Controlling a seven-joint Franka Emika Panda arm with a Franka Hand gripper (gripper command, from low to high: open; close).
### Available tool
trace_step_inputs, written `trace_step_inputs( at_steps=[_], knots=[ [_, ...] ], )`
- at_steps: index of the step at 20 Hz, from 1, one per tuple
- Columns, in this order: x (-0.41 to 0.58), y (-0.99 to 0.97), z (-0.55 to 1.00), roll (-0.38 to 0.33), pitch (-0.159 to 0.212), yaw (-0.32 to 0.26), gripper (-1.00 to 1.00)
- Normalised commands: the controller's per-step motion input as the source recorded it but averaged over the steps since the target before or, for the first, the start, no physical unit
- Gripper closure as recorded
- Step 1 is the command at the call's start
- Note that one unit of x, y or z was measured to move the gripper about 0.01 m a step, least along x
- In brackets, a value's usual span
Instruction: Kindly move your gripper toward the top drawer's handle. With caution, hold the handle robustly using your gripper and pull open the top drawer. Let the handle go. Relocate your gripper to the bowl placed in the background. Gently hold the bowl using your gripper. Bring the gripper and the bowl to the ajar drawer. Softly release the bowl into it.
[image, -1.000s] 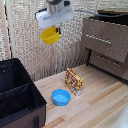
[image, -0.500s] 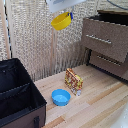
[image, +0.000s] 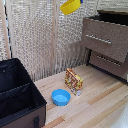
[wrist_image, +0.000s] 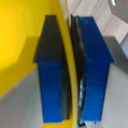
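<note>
The carry is under way. The top drawer (image: 102, 31) stands pulled out from the dresser (image: 111, 60), its front proud of the drawer below, and its handle (image: 98, 39) is free, so the opening and the letting-go look done. The bowl (image: 71, 5) is off the floor and high in the exterior view, at about twelve o'clock of the picture — the dresser sits at roughly three o'clock from it. In the wrist view the gripper (wrist_image: 73, 75) has its two blue fingers (wrist_image: 52, 70) pressed onto the bowl's yellow rim, one pad on each face of the thin wall. The gripper's body is cut off by the upper edge of the exterior view, so how far the bowl sits from the drawer's opening is hard to judge — probably still short of it. What seems left: bring the bowl over the open drawer, lower it, and spread the fingers to let it go softly.

Counted: one yellow bowl, one blue bowl (image: 60, 97) on the wooden floor at about six o'clock, one small patterned box (image: 74, 81) just beside the blue bowl, one black case (image: 17, 97) at eight o'clock, two drawer fronts in sight with two silver bar handles, and one gripper.
</note>
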Motion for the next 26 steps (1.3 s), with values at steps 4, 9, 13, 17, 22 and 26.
trace_step_inputs(
  at_steps=[4, 9, 13, 17, 22, 26],
  knots=[
    [-0.218, -0.65, 0.58, 0.030, 0.188, -0.186, 1.00],
    [-0.147, -0.89, 0.48, 0.017, 0.149, -0.102, 1.00],
    [-0.061, -1.00, 0.25, 0.018, 0.050, -0.027, 1.00],
    [0.000, -1.00, 0.03, 0.020, -0.034, 0.000, 1.00],
    [0.006, -0.95, 0.00, 0.017, -0.110, 0.000, 1.00],
    [0.000, -0.83, 0.01, 0.017, -0.212, 0.028, 1.00]
  ],
)
